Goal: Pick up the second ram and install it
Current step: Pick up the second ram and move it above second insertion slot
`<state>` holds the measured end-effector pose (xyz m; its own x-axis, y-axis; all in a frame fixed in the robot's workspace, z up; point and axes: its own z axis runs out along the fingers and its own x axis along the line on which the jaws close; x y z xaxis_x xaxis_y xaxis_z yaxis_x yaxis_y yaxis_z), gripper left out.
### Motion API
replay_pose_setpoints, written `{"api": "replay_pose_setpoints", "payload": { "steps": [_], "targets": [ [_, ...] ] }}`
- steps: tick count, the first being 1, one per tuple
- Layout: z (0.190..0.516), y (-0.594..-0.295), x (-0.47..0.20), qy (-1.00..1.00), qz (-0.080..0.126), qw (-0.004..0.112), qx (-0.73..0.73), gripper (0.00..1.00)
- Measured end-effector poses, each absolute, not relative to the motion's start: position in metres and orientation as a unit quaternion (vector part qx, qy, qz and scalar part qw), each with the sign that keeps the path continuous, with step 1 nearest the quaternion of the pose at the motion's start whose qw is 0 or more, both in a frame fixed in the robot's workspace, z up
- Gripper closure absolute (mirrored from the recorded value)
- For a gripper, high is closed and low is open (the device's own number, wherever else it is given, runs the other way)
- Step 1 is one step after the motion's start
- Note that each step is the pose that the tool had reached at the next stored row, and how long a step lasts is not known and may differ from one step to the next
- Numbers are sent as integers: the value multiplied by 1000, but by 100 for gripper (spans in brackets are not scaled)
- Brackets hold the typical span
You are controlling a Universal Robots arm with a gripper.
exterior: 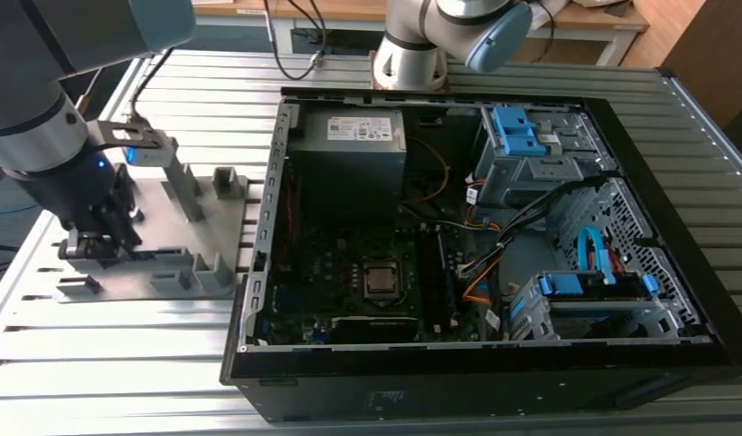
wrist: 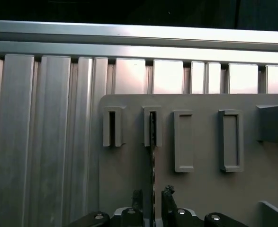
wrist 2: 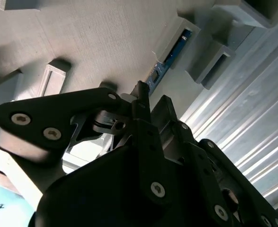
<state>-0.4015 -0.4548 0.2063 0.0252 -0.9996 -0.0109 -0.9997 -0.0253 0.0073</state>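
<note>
Slatted metal desk (exterior: pixel 104 391), bearing a grey fixture (wrist: pixel 200 198). The ram (wrist: pixel 152 142) is stood on edge in a slot, straddled by the spread end effector (wrist: pixel 152 195), not yet pinched. Pick-up is judged underway; a centred, square closing is called for.

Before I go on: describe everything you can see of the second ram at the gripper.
The second ram is a thin, flat stick, dark edge-on in the first wrist view, its blue-green board edge showing in the second wrist view. It stands on edge over the grey fixture plate, one end seated in a slotted grey block. Its other end runs between the fingers of the open gripper, a gap showing on each side.
</note>
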Motion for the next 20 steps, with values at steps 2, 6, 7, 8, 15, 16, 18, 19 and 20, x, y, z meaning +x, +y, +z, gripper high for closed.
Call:
{"api": "replay_pose_setpoints", "payload": {
  "steps": [2, 6, 7, 8, 15, 16, 18, 19, 20],
  "targets": [
    [203, -455, -401, 698, 7, 1, -716, 70],
    [196, -455, -401, 698, 7, 1, -716, 70],
    [194, -455, -401, 698, 7, 1, -716, 70],
    [193, -455, -401, 698, 7, 1, -716, 70],
    [193, -455, -401, 698, 7, 1, -716, 72],
    [193, -455, -401, 698, 7, 1, -716, 72],
    [193, -455, -401, 698, 7, 1, -716, 84],
    [193, -455, -401, 698, 7, 1, -716, 86],
    [193, -455, -401, 698, 7, 1, -716, 86]
  ]
}}
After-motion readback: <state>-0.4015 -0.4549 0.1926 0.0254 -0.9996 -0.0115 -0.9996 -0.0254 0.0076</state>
